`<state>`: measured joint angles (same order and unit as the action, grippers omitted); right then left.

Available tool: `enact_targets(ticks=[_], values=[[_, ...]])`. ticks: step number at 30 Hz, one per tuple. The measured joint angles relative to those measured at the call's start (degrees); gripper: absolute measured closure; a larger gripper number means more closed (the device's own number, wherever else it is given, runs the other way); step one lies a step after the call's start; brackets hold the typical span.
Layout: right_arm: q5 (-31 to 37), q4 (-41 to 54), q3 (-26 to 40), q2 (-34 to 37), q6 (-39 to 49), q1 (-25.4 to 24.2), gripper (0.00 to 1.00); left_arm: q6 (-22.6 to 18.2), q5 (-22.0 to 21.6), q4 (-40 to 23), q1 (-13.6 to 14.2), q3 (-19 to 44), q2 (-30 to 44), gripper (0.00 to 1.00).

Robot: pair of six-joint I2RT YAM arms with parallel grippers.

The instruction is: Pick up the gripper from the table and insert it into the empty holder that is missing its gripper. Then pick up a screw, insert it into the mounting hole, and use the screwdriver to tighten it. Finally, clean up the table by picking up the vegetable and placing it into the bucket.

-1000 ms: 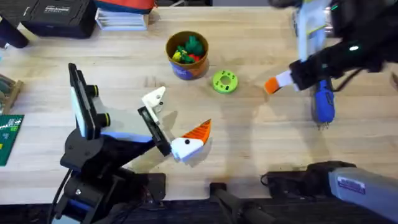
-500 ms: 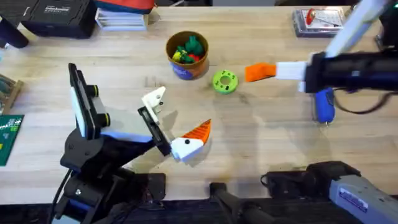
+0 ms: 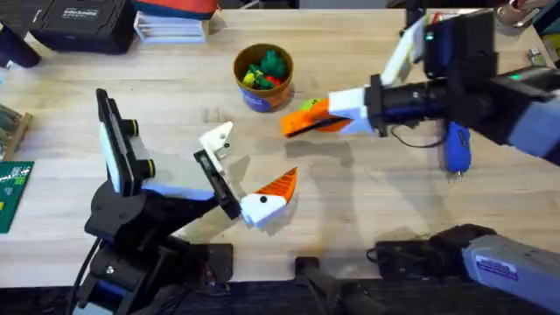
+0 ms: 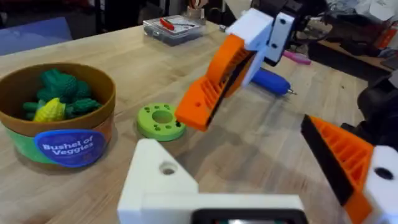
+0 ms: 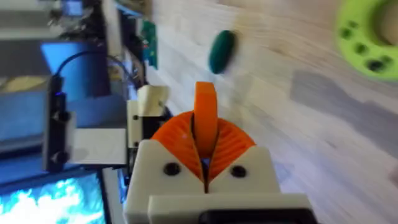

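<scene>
Step in hand, judged: inserting the gripper finger, right arm carrying it toward the left gripper's empty holder. The vegetable lies flat on the bare table beyond the fingertips in the right wrist view, well apart from the green disc [image 5: 368, 32]. Its spot in the overhead view cannot be told.

Right gripper [image 3: 293, 123] hangs over the table's middle, at about 4 o'clock from the bucket [image 3: 260, 98], its orange pads partly covering the disc. The bucket sits at 12 o'clock of the table centre, toy veggies already inside.

To do the step well: keep the jaws closed on the piece, line it up with the empty holder, push it in straight, and keep clear of the disc and the bucket rim. The piece is small, so it could twist in the jaws if pushed in off-centre.

Right jaws: closed on the loose orange gripper finger, not touching the vegetable.

Left gripper [image 3: 255, 157] is at 8 o'clock from the bucket, jaws wide apart, holding nothing.

The screwdriver [image 3: 456, 149] lies at 3 o'clock, under the right arm, untouched.
</scene>
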<state>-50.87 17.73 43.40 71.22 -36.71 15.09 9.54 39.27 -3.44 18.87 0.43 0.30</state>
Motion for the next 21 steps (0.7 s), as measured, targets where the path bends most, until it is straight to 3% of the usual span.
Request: enact_targets(ticks=[2, 3, 7, 12, 21], values=[[-2.2, -5.7, 0.0, 1.9, -2.4, 1.7, 0.993, 0.0, 0.0, 0.0, 0.0, 0.0, 0.0, 0.015], [-6.7, -14.7, 0.0, 5.6, -6.1, 4.1, 0.993, 0.0, 0.0, 0.0, 0.0, 0.0, 0.0, 0.015], [-12.7, -23.5, 0.0, 11.6, -11.7, 6.7, 0.993, 0.0, 0.0, 0.0, 0.0, 0.0, 0.0, 0.015], [-16.9, -28.7, 0.0, 16.1, -17.3, 8.8, 0.993, 0.0, 0.0, 0.0, 0.0, 0.0, 0.0, 0.015], [-17.8, -32.9, 0.0, 16.5, -21.7, 10.0, 0.993, 0.0, -0.5, 0.0, -0.2, 0.0, 0.0, 0.015]])
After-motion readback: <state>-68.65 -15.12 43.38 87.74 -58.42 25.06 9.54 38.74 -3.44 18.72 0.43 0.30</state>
